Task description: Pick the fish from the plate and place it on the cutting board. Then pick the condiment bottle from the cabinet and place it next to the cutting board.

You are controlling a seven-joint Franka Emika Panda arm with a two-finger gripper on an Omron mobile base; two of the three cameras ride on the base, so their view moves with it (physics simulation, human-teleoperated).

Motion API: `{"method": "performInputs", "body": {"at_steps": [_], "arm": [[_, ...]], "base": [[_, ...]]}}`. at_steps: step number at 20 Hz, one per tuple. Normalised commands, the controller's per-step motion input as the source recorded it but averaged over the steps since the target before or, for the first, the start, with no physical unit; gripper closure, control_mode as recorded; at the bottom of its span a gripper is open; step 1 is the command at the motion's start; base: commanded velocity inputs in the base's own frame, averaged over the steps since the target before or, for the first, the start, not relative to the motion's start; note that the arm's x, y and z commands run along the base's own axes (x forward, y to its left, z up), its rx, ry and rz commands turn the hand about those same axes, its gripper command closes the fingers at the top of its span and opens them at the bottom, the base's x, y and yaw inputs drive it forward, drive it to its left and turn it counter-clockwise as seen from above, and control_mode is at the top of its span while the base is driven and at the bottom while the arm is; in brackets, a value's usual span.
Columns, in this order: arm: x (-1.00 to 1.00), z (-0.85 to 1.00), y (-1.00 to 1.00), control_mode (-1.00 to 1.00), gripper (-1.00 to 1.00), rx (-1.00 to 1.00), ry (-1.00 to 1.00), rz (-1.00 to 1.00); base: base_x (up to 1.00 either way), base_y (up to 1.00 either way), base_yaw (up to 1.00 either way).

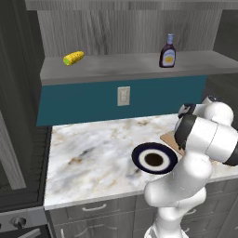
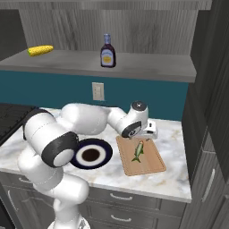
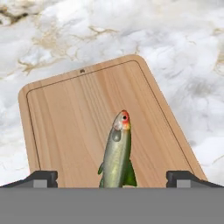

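The greenish-silver fish point(image 3: 117, 155) point(image 2: 138, 152) lies flat on the wooden cutting board point(image 3: 65, 122) point(image 2: 152, 165). My gripper point(image 3: 111, 178) point(image 2: 144, 134) hovers just above the board's far end, open, its two fingertips point(image 3: 43, 177) wide apart on either side of the fish's body and not touching it. The navy-rimmed plate point(image 2: 91, 155) point(image 1: 153, 159) sits bare on the counter left of the board. The dark brown condiment bottle point(image 2: 107, 52) point(image 1: 168, 52) stands upright on the grey cabinet shelf point(image 2: 147, 67) point(image 1: 116, 67).
A yellow corn cob point(image 1: 73, 58) point(image 2: 40, 50) lies at the shelf's left end. A wall outlet point(image 2: 98, 91) sits on the teal strip under the shelf. The marble counter point(image 1: 88, 158) stretches left of the plate. Dark tall cabinetry point(image 2: 214, 112) closes the right side.
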Motion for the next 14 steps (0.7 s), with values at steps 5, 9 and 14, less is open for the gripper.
{"method": "performInputs", "body": {"at_steps": [5,9,14], "arm": [[-0.25,0.14,0.23,-1.00,-1.00,0.00,-0.07,-0.01],[-0.27,0.20,0.17,-1.00,-1.00,0.00,-0.06,-0.03],[-0.22,0.28,0.08,-1.00,-1.00,0.00,-0.01,-0.05]], "base": [[0.00,0.00,0.00],[0.00,0.00,0.00],[0.00,0.00,0.00]]}}
